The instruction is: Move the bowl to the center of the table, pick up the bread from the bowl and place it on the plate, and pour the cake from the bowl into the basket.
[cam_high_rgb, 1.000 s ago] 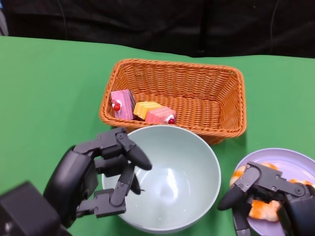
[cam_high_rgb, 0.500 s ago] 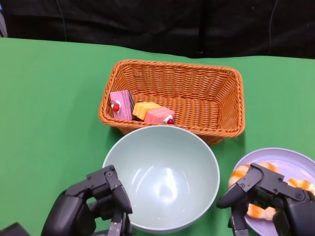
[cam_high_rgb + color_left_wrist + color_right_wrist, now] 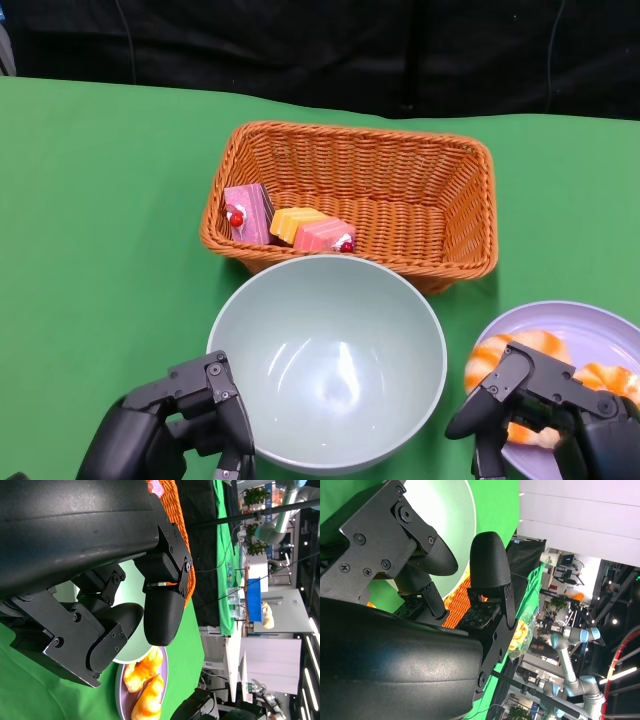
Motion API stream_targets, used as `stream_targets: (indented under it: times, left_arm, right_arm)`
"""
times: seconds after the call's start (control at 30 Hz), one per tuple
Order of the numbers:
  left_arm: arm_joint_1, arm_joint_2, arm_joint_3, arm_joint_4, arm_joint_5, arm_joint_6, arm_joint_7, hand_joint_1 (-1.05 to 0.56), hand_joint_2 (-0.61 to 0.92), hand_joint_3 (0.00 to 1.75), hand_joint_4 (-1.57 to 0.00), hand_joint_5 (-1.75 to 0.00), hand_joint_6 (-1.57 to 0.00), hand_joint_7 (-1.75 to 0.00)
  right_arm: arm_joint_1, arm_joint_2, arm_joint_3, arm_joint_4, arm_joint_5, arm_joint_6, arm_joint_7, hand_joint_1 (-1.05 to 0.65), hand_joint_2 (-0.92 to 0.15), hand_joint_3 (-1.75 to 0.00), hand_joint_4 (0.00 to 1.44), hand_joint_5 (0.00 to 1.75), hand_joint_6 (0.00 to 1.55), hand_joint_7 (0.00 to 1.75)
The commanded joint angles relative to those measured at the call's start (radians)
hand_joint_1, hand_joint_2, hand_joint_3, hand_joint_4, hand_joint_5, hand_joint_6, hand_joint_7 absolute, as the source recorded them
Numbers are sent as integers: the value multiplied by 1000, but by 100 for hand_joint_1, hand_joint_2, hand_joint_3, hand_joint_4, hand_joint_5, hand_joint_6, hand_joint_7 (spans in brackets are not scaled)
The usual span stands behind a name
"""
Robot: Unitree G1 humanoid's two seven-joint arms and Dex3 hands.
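The pale green bowl (image 3: 330,350) stands empty in front of the wicker basket (image 3: 420,200). Three cake pieces, pink (image 3: 248,212), orange (image 3: 295,222) and pink (image 3: 326,236), lie in the basket's left end. On the purple plate (image 3: 590,325) at the right lie bread pieces (image 3: 525,348). My left hand (image 3: 175,430) sits low beside the bowl's left rim, fingers loosely bent, holding nothing. My right hand (image 3: 545,410) hovers over the plate's near edge, empty, partly hiding the bread. The left wrist view shows the bowl (image 3: 134,647) and bread (image 3: 143,669) past my fingers (image 3: 160,617).
Green cloth (image 3: 100,220) covers the table, with open room to the left of the basket and bowl. A black backdrop (image 3: 320,45) runs along the far edge. The basket nearly touches the bowl's far rim.
My left hand has dropped from over the bowl's left rim down to the picture's lower left. The right hand has sunk slightly toward the near edge. Bowl, basket and plate have stayed put.
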Motion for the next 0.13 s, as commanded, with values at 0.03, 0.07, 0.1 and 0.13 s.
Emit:
stream_targets:
  times: [0.03, 0.07, 0.1, 0.13]
  left_arm:
    - [-17, 16, 11, 18, 5, -28, -13, -6, 37, 146, -94, -175, -85, -160]
    - [-20, 17, 12, 23, 5, -29, -13, -5, 37, 147, -94, -175, -85, -160]
    - [-22, 17, 12, 27, 4, -30, -12, -4, 37, 147, -94, -174, -86, -160]
    - [-23, 17, 12, 31, 3, -32, -13, -4, 37, 147, -94, -174, -86, -160]
  right_arm:
    - [3, -10, -14, 7, 17, -16, 3, -3, -30, -154, 86, 175, 80, 144]
    - [2, -10, -16, 6, 15, -15, 2, -3, -30, -154, 87, 175, 80, 143]
    - [2, -10, -17, 5, 14, -14, 2, -3, -29, -155, 87, 174, 81, 143]
    - [3, -10, -19, 4, 14, -13, 3, -3, -29, -155, 88, 174, 81, 143]
